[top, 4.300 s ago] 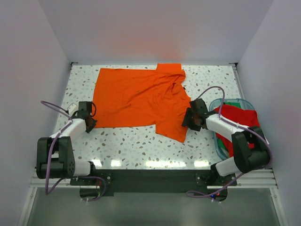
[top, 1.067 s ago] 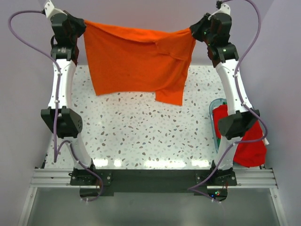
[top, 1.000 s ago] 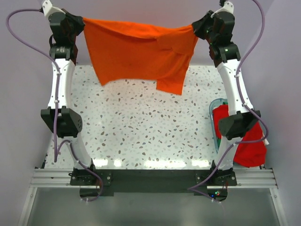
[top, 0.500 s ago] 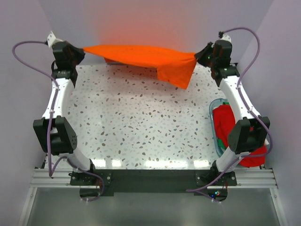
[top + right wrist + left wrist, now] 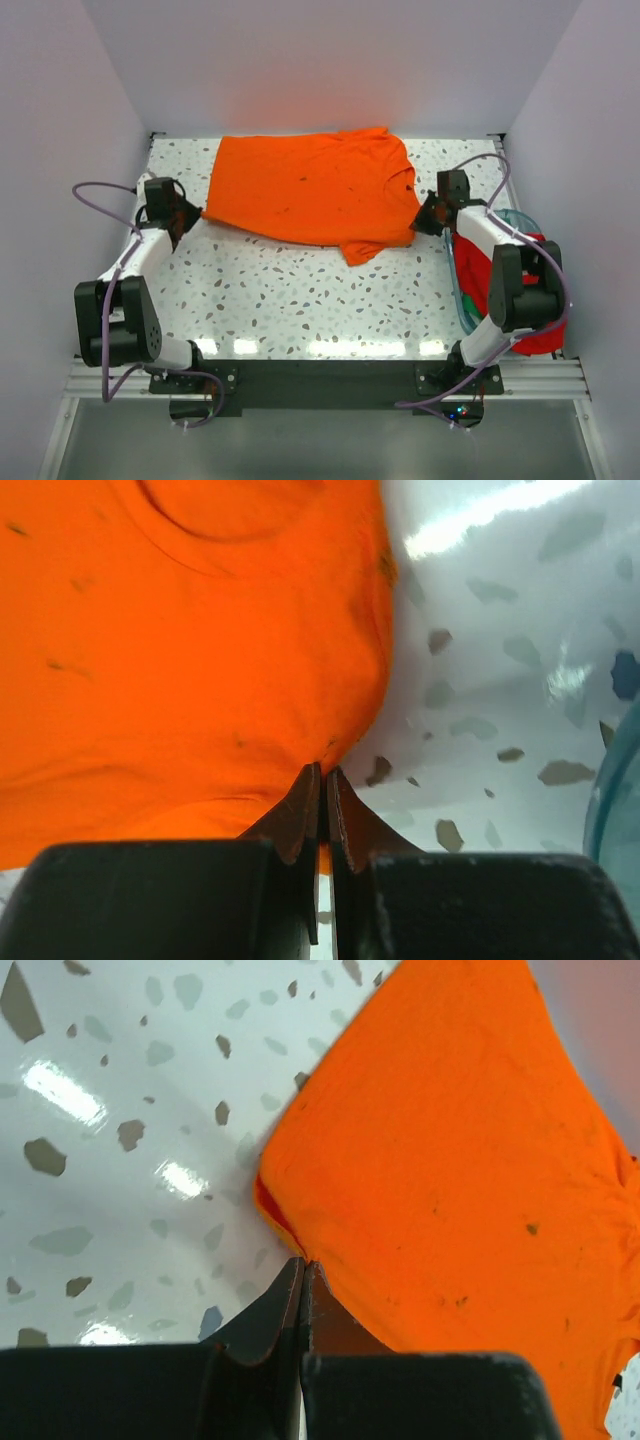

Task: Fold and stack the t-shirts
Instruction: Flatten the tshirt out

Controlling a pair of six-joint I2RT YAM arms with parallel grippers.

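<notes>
A bright orange t-shirt (image 5: 310,188) with faint dark specks lies spread on the far half of the speckled table, one corner folded under at its near right. My left gripper (image 5: 188,212) is shut on the shirt's left corner (image 5: 275,1205), a little above the table. My right gripper (image 5: 424,216) is shut on the shirt's right edge (image 5: 345,735), a little lower. Its collar (image 5: 225,510) shows in the right wrist view. A deeper red t-shirt (image 5: 520,270) hangs out of the bin on the right.
A clear teal-rimmed bin (image 5: 456,285) stands at the right edge beside the right arm (image 5: 490,240). White walls close in the table (image 5: 300,300) on three sides. The left arm's cable (image 5: 100,190) loops over the left edge.
Both grippers came down and toward me from high at the back, carrying the hanging orange shirt. It now lies partly on the table, still pinched at both ends.
</notes>
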